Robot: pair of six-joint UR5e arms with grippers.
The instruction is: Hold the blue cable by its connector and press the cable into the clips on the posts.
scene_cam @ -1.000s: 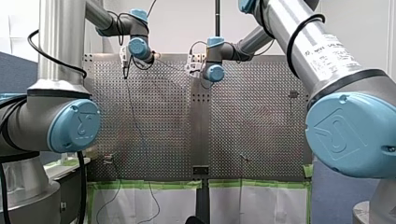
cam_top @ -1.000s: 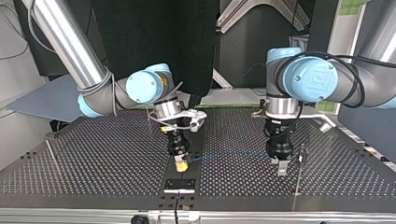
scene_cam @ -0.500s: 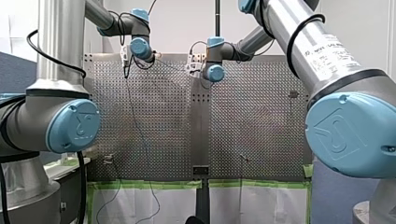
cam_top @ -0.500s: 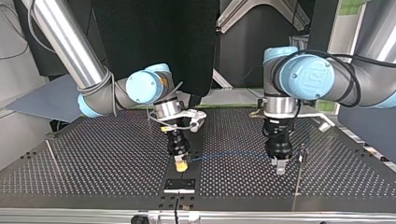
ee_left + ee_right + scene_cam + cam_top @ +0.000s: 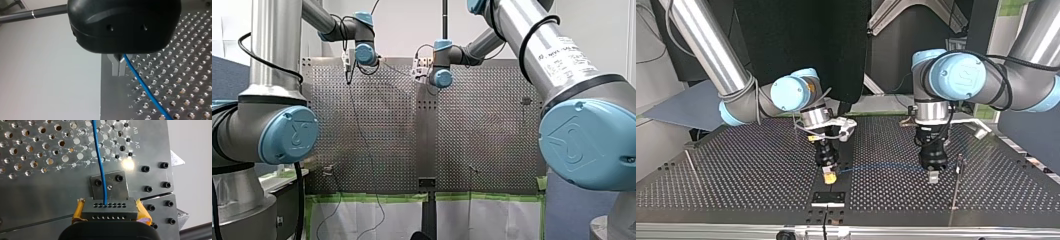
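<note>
The blue cable (image 5: 881, 166) runs taut above the perforated table (image 5: 746, 175) between my two grippers. My right gripper (image 5: 829, 176), at the top view's middle, is shut on the black connector (image 5: 110, 210) with its yellow pads (image 5: 77, 211). The cable (image 5: 101, 162) leaves the connector and runs ahead over the table. My left gripper (image 5: 933, 176), toward the top view's right, has its metal fingers (image 5: 115, 67) shut on the cable (image 5: 142, 85), which comes out from between them. A thin post with a clip (image 5: 958, 165) stands just beside my left gripper.
A second thin post (image 5: 692, 167) leans at the top view's left. A small black bracket (image 5: 828, 198) is bolted at the table's near edge, under my right gripper. In the front view, more posts (image 5: 525, 101) (image 5: 472, 170) stand on the table.
My left arm has shifted a little along the cable toward my right gripper, away from the post. My right arm and the connector have stayed put.
</note>
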